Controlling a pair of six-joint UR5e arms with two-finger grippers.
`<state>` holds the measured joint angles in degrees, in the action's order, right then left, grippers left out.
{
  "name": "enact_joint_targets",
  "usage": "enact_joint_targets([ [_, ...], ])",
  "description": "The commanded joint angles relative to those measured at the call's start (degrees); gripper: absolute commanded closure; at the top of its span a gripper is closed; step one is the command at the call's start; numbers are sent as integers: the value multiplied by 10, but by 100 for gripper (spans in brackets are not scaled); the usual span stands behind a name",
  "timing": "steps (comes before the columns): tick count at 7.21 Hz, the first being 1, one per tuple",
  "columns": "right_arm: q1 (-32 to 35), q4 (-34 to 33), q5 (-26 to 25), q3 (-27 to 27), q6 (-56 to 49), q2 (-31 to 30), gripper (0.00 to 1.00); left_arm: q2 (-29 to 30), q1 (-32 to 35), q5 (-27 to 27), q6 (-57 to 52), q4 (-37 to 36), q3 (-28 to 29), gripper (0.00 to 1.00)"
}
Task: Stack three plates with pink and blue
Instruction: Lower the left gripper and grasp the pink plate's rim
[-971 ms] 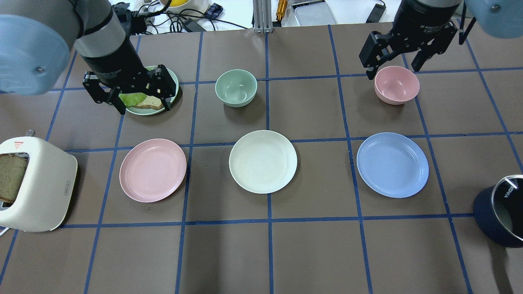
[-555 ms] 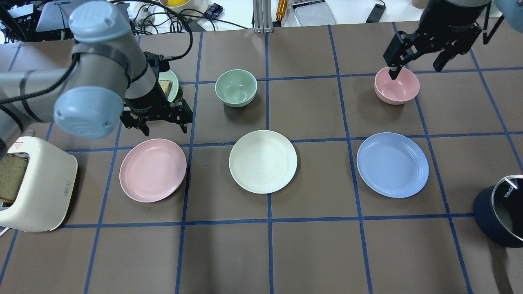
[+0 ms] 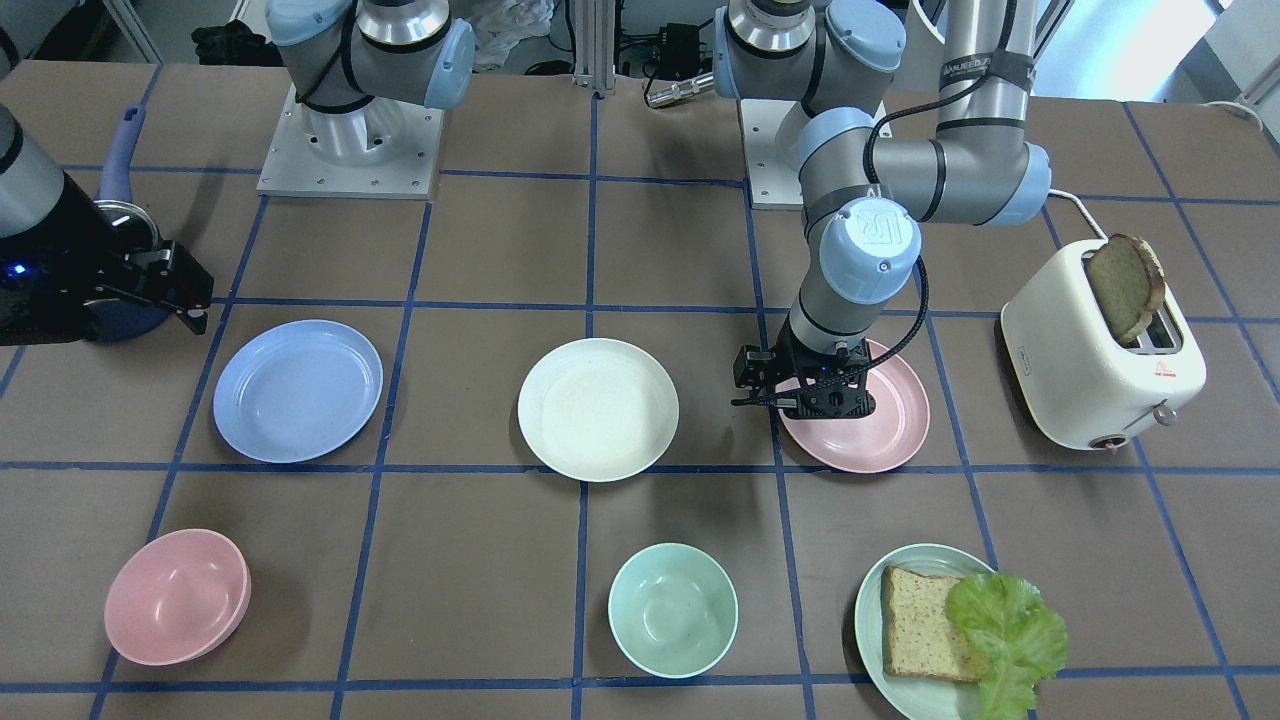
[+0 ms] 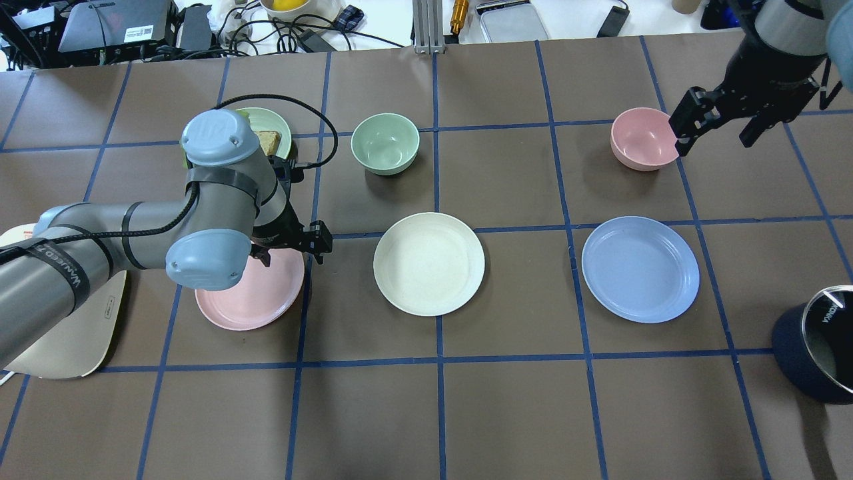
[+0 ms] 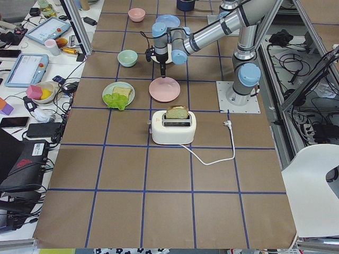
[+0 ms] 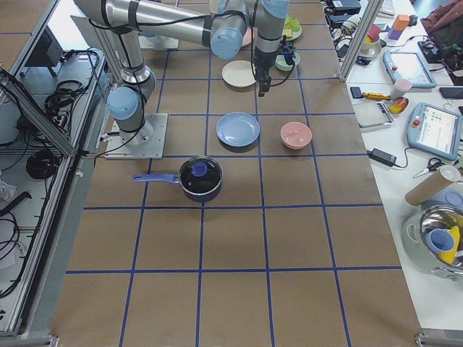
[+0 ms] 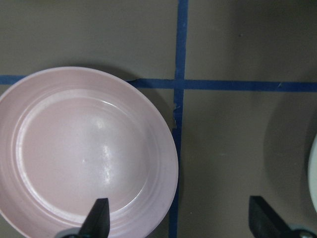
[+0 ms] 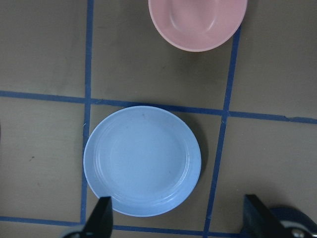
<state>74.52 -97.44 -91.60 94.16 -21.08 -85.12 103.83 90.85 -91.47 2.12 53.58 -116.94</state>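
Note:
Three plates lie in a row: pale pink (image 4: 243,303), cream-white (image 4: 428,263) and light blue (image 4: 640,269). My left gripper (image 4: 291,248) is open and low over the pink plate's (image 7: 84,153) edge nearest the cream plate. In the left wrist view one fingertip (image 7: 97,218) is over the plate and the other is over the bare table beside it. My right gripper (image 4: 714,137) is open and empty, high beside the pink bowl, beyond the blue plate (image 8: 142,161). The cream plate (image 3: 597,408) lies untouched between the two.
A pink bowl (image 4: 645,139) and a mint bowl (image 4: 385,143) stand behind the plates. A pale green plate (image 3: 900,585) holds bread and lettuce. A cream toaster (image 3: 1100,360) with bread stands at the left end, a dark pot (image 4: 816,347) at the right.
My left gripper has moved almost straight down to the pink plate's rim. My right gripper has moved right, off the pink bowl. Both stay open.

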Motion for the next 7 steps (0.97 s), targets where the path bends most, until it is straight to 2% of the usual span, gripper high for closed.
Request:
enact_joint_targets([
  [1,-36,-90,-2,68,-27,-1,5,26,5,0,-2,-26,-7,36],
  [2,-37,-107,-2,88,-33,0,5,31,5,0,-6,-28,-6,36],
  [5,-56,-196,-2,165,-63,0,6,35,6,-1,-20,-32,-6,100],
  [6,-73,-235,-2,188,-80,1,6,35,7,-1,-20,-32,-6,100],
  [7,-75,-246,0,206,-78,1,6,33,9,-1,-24,-32,-4,100],
])
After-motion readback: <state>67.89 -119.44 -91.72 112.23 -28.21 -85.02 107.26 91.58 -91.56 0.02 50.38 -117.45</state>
